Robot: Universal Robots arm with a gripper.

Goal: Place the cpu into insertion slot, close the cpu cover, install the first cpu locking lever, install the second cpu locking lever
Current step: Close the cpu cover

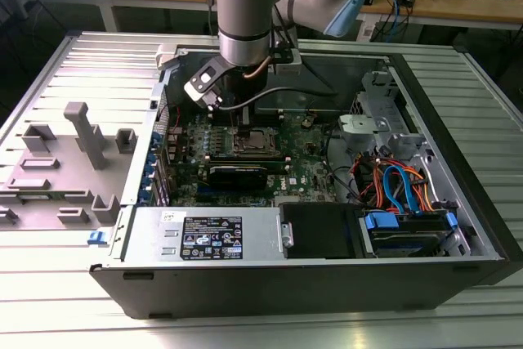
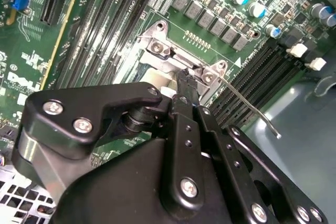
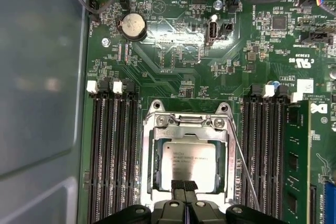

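Note:
The cpu (image 3: 186, 161), a silver-grey square chip, lies flat in the insertion slot, which it mostly hides. The cpu cover (image 3: 152, 145), a silvery frame with a square window, lies down around the chip. My gripper (image 3: 184, 184) is shut, with its black fingertips resting at the chip's near edge and nothing held between them. In the second wrist view the gripper (image 2: 184, 78) points down at the socket frame (image 2: 167, 51). A thin wire locking lever (image 3: 245, 169) runs along one side of the socket and stands raised off the board (image 2: 247, 104). In the exterior view the arm reaches down over the socket (image 1: 249, 140).
Long black memory slots (image 3: 113, 156) flank the socket on both sides. A coin battery (image 3: 132, 26) sits on the green motherboard (image 3: 173, 66). The case's grey wall (image 3: 42, 77) is close by. Blue and orange cables (image 1: 400, 190) and a power supply (image 1: 204, 234) fill the case. Grey fixtures (image 1: 82, 136) stand at the exterior view's left.

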